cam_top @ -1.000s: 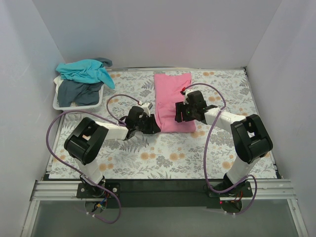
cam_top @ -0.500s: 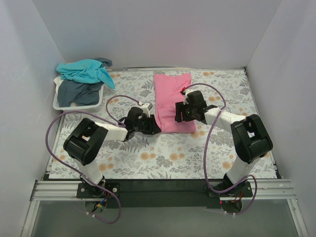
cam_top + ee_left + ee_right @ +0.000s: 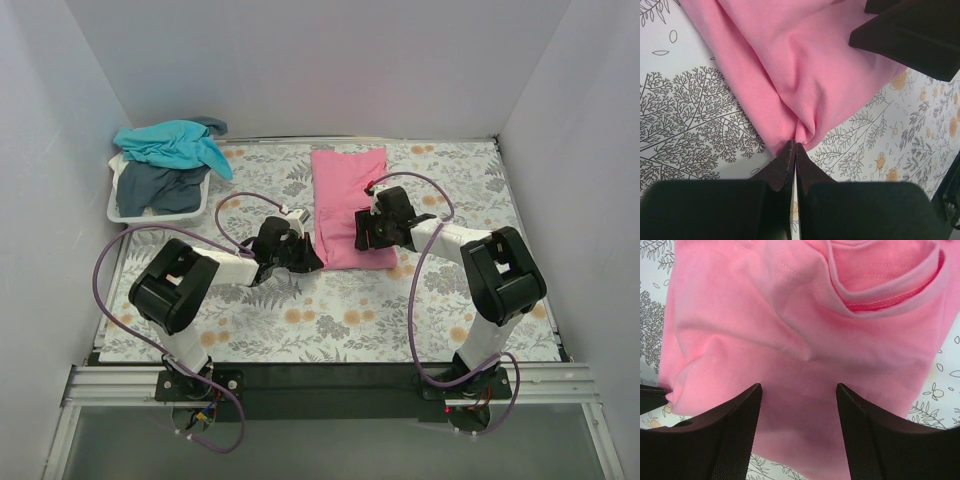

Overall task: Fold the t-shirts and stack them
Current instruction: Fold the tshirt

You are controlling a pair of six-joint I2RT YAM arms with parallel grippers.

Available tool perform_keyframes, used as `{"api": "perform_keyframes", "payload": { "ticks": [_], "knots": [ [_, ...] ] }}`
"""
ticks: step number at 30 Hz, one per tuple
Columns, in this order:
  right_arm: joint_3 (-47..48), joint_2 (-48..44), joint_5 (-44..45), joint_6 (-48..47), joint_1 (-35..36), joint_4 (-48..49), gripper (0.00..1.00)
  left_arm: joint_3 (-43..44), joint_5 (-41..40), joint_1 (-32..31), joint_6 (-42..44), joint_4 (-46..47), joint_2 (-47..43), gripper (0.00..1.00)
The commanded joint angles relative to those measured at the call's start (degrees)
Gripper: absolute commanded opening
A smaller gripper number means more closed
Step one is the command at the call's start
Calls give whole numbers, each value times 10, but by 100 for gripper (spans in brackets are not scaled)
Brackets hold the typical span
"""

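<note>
The pink t-shirt [image 3: 345,195] lies folded into a long strip in the middle of the table. My left gripper [image 3: 308,257] is shut on the shirt's near left corner [image 3: 801,127], the cloth bunched between the fingertips. My right gripper [image 3: 368,238] is open and sits just over the near right part of the pink shirt [image 3: 790,325], holding nothing. The teal t-shirt [image 3: 172,142] and the dark slate t-shirt [image 3: 155,185] lie heaped in the white basket at the far left.
The white plastic basket [image 3: 118,212] stands at the table's far left corner. The floral tablecloth [image 3: 330,310] covers the table. White walls close in the left, back and right sides.
The left gripper has just closed on the shirt's corner and the right one has come down a little over the shirt.
</note>
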Motion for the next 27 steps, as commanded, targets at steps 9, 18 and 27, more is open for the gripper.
{"api": "perform_keyframes", "payload": {
  "ticks": [9,18,27],
  "knots": [
    [4,14,48,5,3,-5,55,-81,-61,-19,-28,49,-88,0],
    [14,33,41,10,3,-9,55,-106,-90,-39,-35,47,-109,0],
    [18,-35,41,0,3,-17,55,-86,-124,-42,-44,9,-157,50]
  ]
}}
